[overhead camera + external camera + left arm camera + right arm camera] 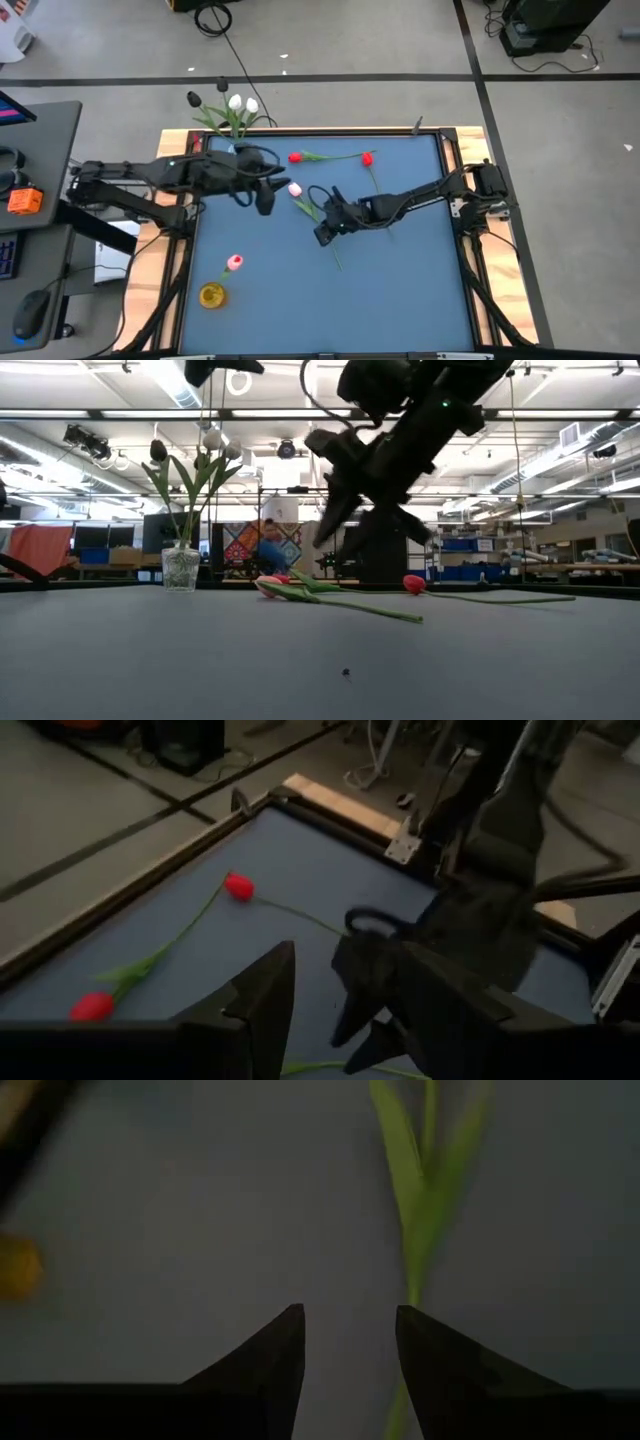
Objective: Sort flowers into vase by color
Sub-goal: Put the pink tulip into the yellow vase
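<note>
Right under my right gripper (348, 1370), its fingers narrowly parted and empty, lies the pink tulip's stem (415, 1230), just off the finger at 3 o'clock. My left gripper (266, 196), parted and empty, hovers at 9 o'clock of that bloom (295, 189). I judge sorting roughly half done: white and dark tulips fill the glass vase (232, 140), 1 pink sits in the yellow vase (212, 295), 2 red tulips (295, 157) remain loose.

The right hand (350, 1342) hangs over the grey surface (180, 1210) with its two dark fingers (270, 1360) parted. A green stem (420, 1200) with leaves runs past one fingertip. A blurred yellow spot (15, 1265) sits aside.
</note>
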Motion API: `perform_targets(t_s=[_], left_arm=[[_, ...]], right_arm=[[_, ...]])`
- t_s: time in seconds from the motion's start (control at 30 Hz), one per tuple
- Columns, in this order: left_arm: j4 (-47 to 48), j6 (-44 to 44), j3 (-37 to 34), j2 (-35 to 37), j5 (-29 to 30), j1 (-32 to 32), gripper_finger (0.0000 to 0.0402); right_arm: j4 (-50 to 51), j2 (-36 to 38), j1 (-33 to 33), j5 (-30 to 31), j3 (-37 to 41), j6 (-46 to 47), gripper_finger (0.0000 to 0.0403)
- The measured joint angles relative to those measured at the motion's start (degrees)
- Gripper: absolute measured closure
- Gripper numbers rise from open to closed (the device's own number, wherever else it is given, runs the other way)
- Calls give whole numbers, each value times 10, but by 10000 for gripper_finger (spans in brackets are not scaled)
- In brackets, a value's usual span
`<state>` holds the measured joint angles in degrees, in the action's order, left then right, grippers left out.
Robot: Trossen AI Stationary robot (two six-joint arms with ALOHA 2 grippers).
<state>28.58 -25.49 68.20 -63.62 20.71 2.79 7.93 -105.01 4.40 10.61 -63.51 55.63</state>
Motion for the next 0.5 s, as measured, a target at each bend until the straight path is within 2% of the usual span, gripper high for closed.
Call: perform_targets(t_s=[0.13,0.3,0.5], left_arm=[[10,-22,0,-13,-1,-1,216],[30,-33,0,-12,-1,10,216],[40,-67,-1,-3,0,27,216]], right_arm=[[-91,0,7,66,0,-43,236],[-126,0,1,141,0,-27,237],[-74,-14,-32,112,0,-46,238]])
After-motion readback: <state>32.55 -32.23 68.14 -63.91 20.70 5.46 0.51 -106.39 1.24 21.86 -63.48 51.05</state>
